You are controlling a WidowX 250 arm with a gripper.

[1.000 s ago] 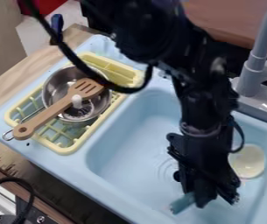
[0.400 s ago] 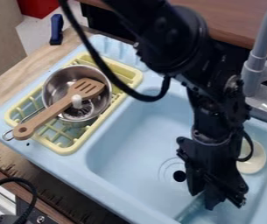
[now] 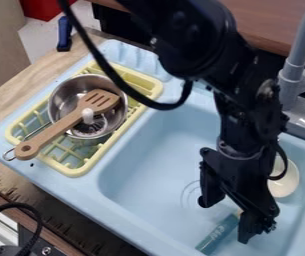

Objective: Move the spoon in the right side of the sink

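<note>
"What are you counting in the sink (image 3: 151, 157)?"

"I'm seeing one cream ladle with a teal handle (image 3: 217, 235) lying there."

"And left of the sink?"

"One yellow rack (image 3: 73, 172), one metal pot (image 3: 61, 95) and one slotted wooden spatula (image 3: 53, 132) are resting there."

"How many faucets are you finding behind the sink?"

"Just one grey faucet (image 3: 290, 82) is standing there."

The basin (image 3: 151, 162) offers room; the faucet (image 3: 292, 77) obstructs behind.
</note>
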